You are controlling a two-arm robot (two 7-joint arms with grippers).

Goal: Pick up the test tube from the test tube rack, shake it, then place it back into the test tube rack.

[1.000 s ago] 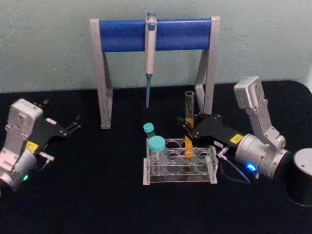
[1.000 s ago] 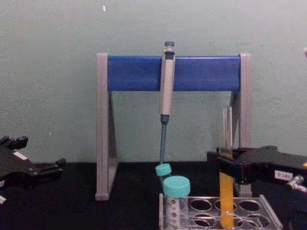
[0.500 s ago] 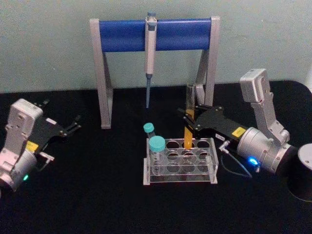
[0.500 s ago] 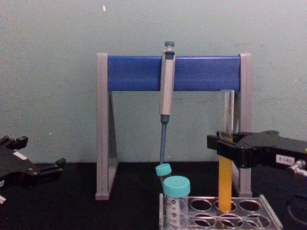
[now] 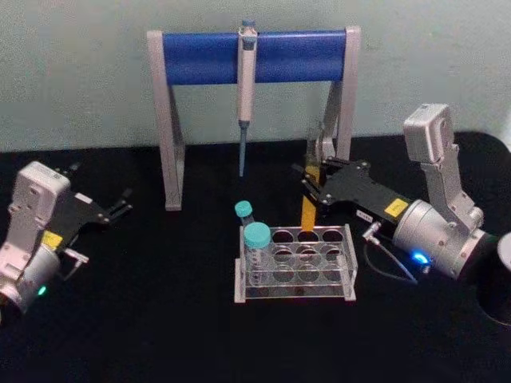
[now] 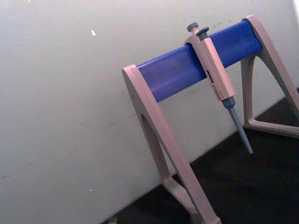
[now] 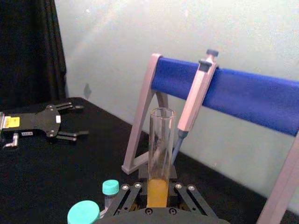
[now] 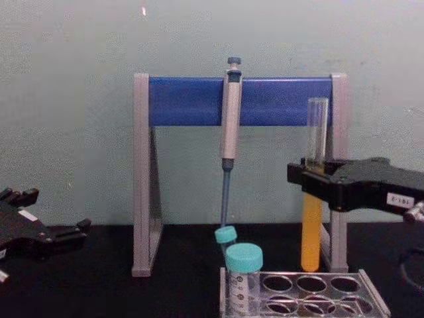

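The test tube (image 5: 308,209) is a slim clear glass tube, orange-yellow in its lower half. My right gripper (image 5: 312,190) is shut on its middle and holds it upright. From the chest, the test tube (image 8: 311,228) hangs with its bottom about level with the top of the clear test tube rack (image 8: 372,291), over the back row. The rack (image 5: 294,294) stands at mid table. The right wrist view looks along the test tube (image 7: 160,144) between the fingers. My left gripper (image 5: 121,205) rests open at the far left, apart from everything.
The grey-and-blue pipette stand (image 5: 254,56) stands behind the rack, with a pipette (image 5: 246,88) hanging from its bar. Two teal-capped tubes (image 5: 256,236) stand at the rack's left end. The dark round shape at the right edge is part of my right arm.
My right gripper has risen with the test tube, drawing it up out of its hole in the rack until its bottom is at the rack's top. The left arm has not moved.
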